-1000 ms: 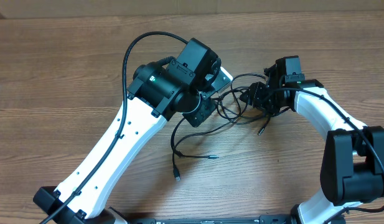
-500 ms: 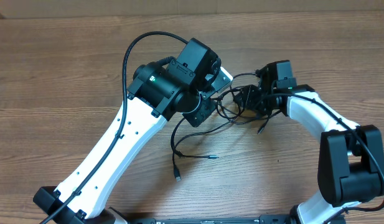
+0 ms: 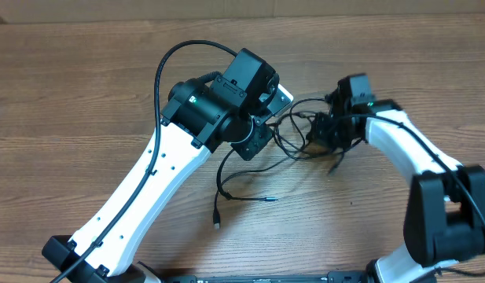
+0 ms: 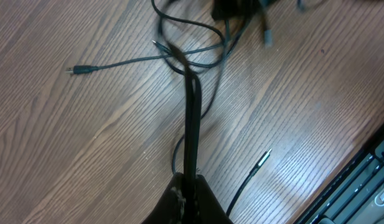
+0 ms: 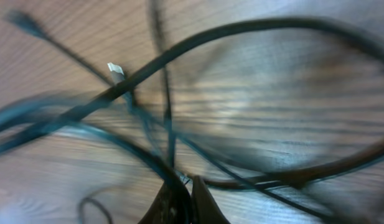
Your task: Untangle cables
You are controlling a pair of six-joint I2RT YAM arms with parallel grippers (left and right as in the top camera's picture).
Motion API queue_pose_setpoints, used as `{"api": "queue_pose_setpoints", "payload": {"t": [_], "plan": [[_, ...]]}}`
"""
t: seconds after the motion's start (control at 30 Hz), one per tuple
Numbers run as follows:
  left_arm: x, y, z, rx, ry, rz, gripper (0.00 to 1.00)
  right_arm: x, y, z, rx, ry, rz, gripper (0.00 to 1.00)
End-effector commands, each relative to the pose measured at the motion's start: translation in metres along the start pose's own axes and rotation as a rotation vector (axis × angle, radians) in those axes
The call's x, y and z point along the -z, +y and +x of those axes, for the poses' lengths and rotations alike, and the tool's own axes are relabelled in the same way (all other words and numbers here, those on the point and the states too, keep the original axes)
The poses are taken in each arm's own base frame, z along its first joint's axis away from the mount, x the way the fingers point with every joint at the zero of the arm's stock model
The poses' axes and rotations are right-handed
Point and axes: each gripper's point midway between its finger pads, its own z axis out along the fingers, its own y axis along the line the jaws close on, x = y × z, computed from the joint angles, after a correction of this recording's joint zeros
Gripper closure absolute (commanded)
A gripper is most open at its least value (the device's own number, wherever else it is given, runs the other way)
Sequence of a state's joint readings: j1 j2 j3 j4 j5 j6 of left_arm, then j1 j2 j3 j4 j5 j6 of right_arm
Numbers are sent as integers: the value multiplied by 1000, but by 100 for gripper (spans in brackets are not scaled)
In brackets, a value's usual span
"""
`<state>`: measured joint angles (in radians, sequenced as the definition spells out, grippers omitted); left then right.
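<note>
The cables (image 3: 293,135) lie as a tangle of thin black cords on the wood table, between my two grippers. My left gripper (image 3: 263,132) is at the tangle's left side. In the left wrist view it (image 4: 190,194) is shut on a taut black cable (image 4: 192,118) that runs up to the knot (image 4: 182,59). My right gripper (image 3: 321,132) is at the tangle's right side. In the blurred right wrist view it (image 5: 187,198) is shut on a thin strand (image 5: 155,163), with loops crossing above.
Loose cable ends trail toward the front: one plug (image 3: 217,224), a thin jack (image 3: 272,199) and another end (image 3: 333,167). The left wrist view shows a jack plug (image 4: 76,70) and a second tip (image 4: 264,157). A metal connector (image 5: 116,70) lies beyond the right fingers.
My right gripper has closed on a strand at the tangle's right side and shifted slightly. The loose plug at the front has slid a little left. The left arm stayed put.
</note>
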<state>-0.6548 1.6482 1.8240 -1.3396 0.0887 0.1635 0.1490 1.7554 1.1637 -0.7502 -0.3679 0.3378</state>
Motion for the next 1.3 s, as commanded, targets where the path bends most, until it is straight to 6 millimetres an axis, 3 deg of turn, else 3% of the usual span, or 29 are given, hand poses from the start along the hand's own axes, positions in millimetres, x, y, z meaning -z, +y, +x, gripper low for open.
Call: {"api": "queue_pose_setpoints", "payload": {"t": [0.0, 0.17, 0.3, 0.4, 0.63, 0.77, 0.9, 1.07, 1.27], "plan": [[-12, -5, 2, 15, 32, 18, 96, 90, 54, -44, 129, -233, -80, 96], [-16, -6, 5, 15, 55, 22, 92, 139, 79, -53, 162, -336, -124, 96], [-17, -6, 6, 16, 62, 23, 75, 155, 86, -52, 159, -372, -145, 96], [-17, -6, 7, 16, 64, 23, 56, 162, 89, -50, 168, -387, -154, 96], [-17, 9, 2, 48, 47, -62, 58, 187, 112, -39, 273, -415, -247, 96], [-14, 34, -18, 224, -54, -136, 54, 211, 119, -32, 287, -461, -262, 96], [-10, 47, -45, 383, -184, -53, 46, 225, 120, -19, 289, -474, -269, 96], [-5, 27, -82, 363, -314, 238, 44, 233, 119, -9, 288, -470, -269, 96], [-19, -5, -99, 170, -354, 486, 45, 233, 128, -1, 305, -438, -325, 96]]}}
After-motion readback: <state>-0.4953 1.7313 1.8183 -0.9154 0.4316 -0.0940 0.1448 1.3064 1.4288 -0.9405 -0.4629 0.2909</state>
